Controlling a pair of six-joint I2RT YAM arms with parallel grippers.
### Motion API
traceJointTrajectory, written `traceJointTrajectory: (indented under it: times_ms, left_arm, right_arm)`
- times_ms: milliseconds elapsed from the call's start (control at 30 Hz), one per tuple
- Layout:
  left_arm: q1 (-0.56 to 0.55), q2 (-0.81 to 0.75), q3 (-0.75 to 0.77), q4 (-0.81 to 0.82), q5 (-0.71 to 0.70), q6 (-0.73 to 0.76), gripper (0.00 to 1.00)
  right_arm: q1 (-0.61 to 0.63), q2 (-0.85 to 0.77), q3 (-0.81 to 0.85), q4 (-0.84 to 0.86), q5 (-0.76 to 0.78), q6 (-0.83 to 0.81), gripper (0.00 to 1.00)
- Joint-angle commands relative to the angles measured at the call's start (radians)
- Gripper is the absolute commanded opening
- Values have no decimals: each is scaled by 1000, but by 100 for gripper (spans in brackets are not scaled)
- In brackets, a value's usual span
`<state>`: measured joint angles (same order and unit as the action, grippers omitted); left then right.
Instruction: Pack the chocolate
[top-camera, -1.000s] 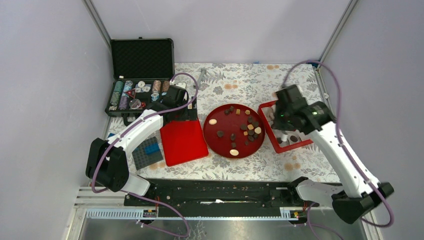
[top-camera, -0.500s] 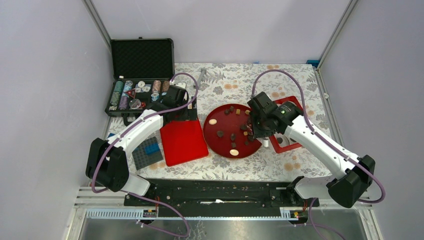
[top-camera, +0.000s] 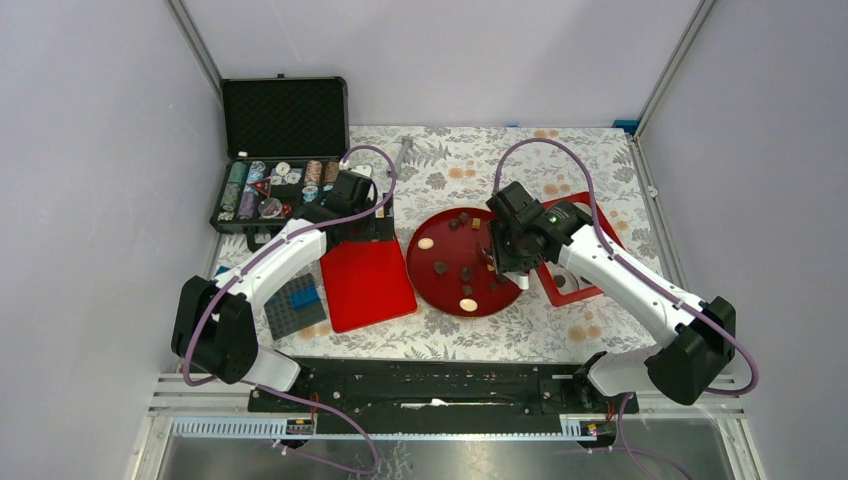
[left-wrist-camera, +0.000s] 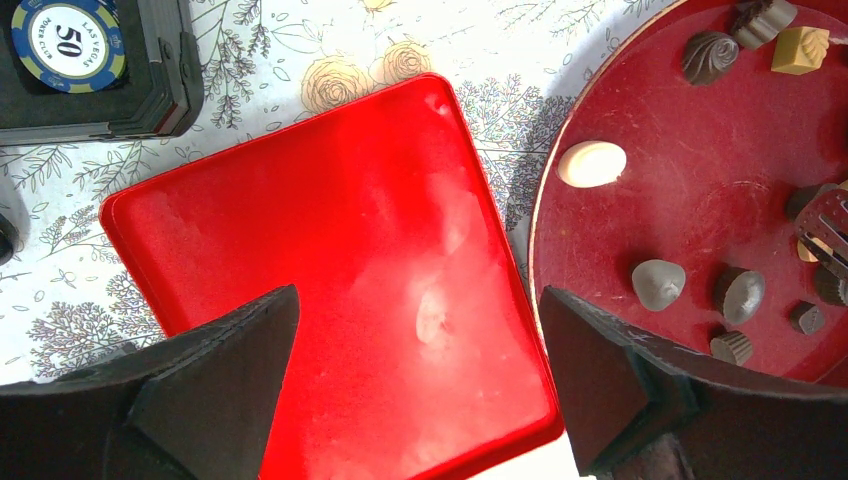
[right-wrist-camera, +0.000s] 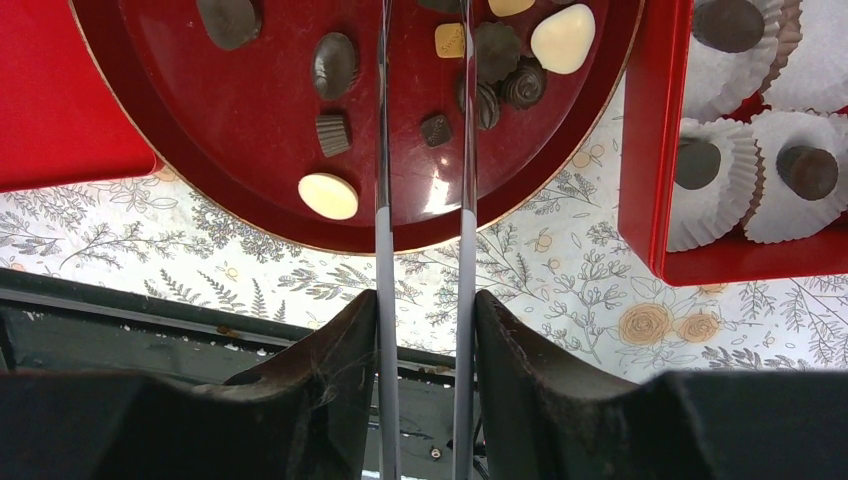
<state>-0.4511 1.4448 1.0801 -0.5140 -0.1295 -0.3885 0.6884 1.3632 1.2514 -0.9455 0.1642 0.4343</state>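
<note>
The left gripper (left-wrist-camera: 418, 300) is spread wide over a glossy, square red lid (left-wrist-camera: 330, 270). Small brown and cream chocolate (right-wrist-camera: 335, 62) dots the round lacquered plate (right-wrist-camera: 200, 110). The right gripper (right-wrist-camera: 425, 300) pinches thin steel tongs (right-wrist-camera: 383, 150) above it. A box (right-wrist-camera: 650, 150) of pleated cups sits to the right.

Floral table (top-camera: 450, 165) bears plate (top-camera: 445, 290), lid (top-camera: 365, 283), box (top-camera: 580, 296), case (top-camera: 285, 118).

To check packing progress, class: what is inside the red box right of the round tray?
The red box holds white paper cups; three show a dark chocolate each. The rest lies outside the wrist view; from above the right arm covers much of it.
</note>
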Motion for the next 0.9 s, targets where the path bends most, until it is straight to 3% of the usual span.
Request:
traceJointTrajectory:
  times_ms: [0, 400, 867]
  left_arm:
    - [5, -13, 14, 31, -30, 14, 99]
    - [5, -3, 24, 31, -20, 11, 99]
    - [5, -4, 28, 27, -22, 10, 99]
  right_arm:
    - [8, -5, 14, 27, 18, -20, 45]
    - [8, -34, -5, 40, 74, -12, 47]
    - [9, -5, -28, 86, -9, -32, 48]
